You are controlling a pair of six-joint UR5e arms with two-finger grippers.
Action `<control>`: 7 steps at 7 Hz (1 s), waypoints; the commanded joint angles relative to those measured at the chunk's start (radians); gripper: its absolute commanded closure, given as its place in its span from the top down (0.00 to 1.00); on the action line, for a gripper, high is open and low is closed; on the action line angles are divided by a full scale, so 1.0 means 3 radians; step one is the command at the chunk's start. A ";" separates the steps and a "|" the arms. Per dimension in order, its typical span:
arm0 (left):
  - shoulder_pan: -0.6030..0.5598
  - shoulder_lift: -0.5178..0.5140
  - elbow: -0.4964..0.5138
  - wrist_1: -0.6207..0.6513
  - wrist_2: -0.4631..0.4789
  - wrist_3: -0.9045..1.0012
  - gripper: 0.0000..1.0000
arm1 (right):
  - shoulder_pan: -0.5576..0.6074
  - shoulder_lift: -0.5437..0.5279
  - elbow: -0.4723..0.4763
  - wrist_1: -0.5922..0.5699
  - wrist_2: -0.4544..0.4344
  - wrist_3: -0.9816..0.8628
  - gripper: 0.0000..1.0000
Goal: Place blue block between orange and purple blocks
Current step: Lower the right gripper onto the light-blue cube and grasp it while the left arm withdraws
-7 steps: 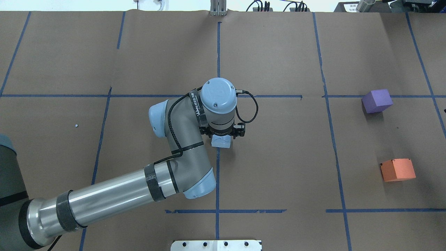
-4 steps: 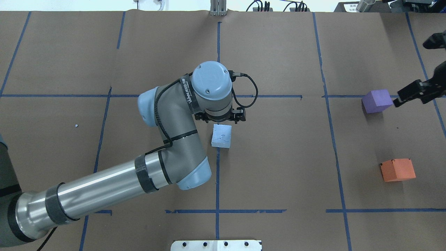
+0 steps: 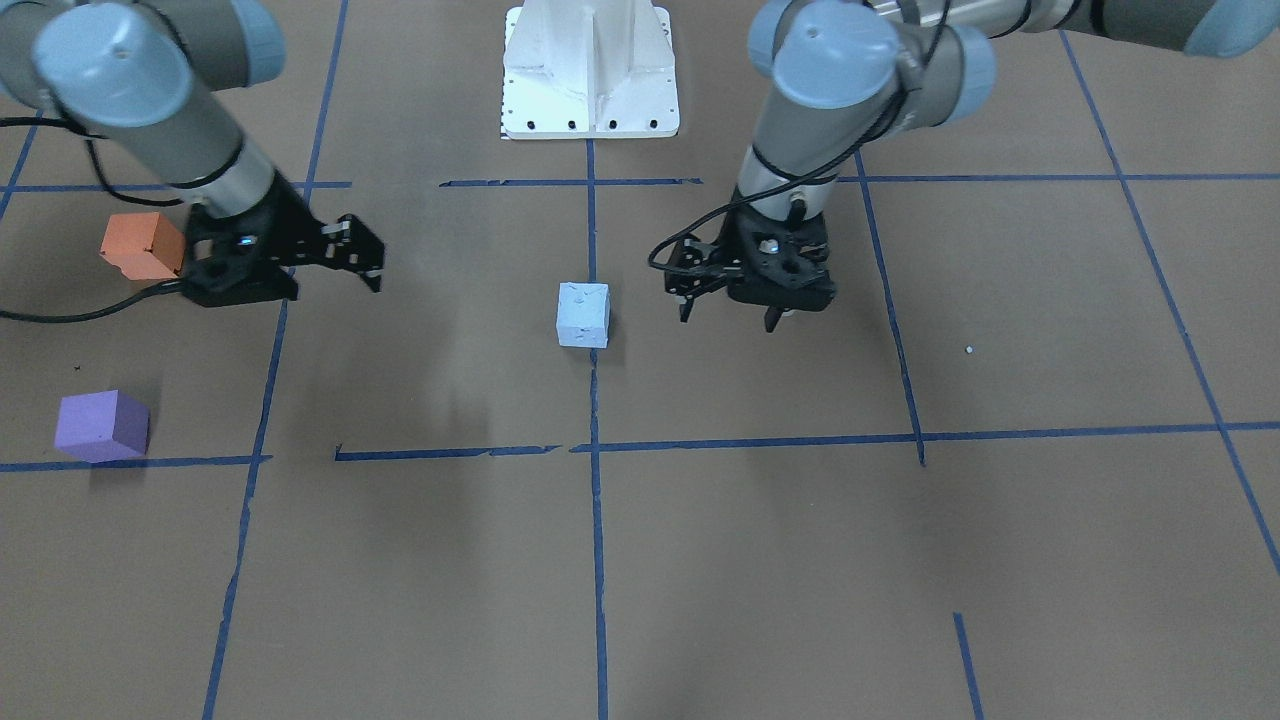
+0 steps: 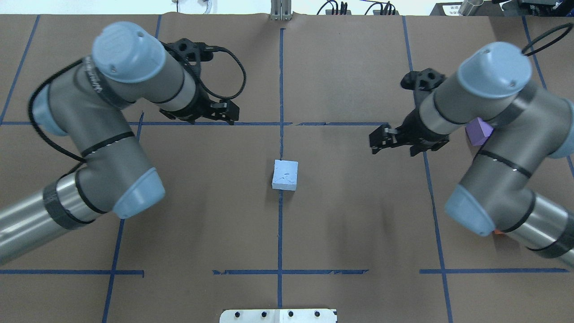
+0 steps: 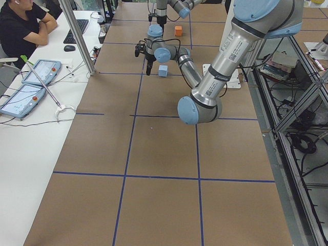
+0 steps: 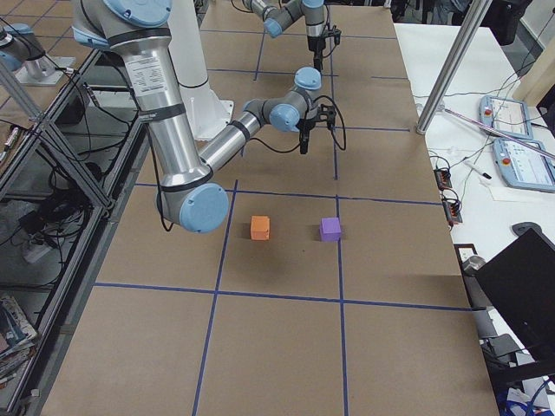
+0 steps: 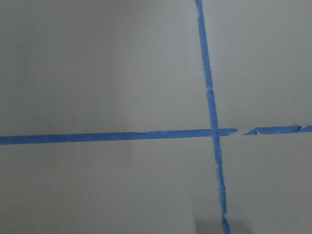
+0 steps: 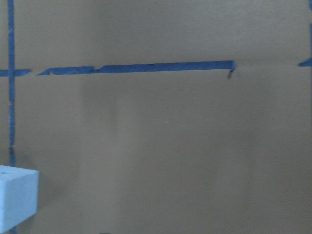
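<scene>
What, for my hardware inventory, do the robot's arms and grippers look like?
The left arm and right arm have silver tubes, grey joints, pale blue caps, black straps and a black cable. The left gripper and right gripper are black, two-fingered.

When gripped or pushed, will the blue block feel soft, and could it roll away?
The blue block shows small dents on its top face, so it is probably foam: light and a little soft when squeezed. It rests flat on the table, so a push would likely slide it, not roll it.
</scene>
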 commanded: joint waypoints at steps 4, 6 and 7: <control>-0.0260 0.0624 -0.0409 -0.0004 -0.0185 0.0391 1.00 | -0.0595 0.1277 -0.1167 0.0001 -0.0552 0.0981 1.00; -0.0255 0.0624 -0.0409 -0.0004 -0.0185 0.0391 1.00 | -0.0661 0.1354 -0.1336 -0.0004 -0.0643 0.0981 1.00; -0.0255 0.0624 -0.0409 -0.0004 -0.0185 0.0386 1.00 | -0.0682 0.1374 -0.1418 0.0001 -0.0684 0.0971 0.99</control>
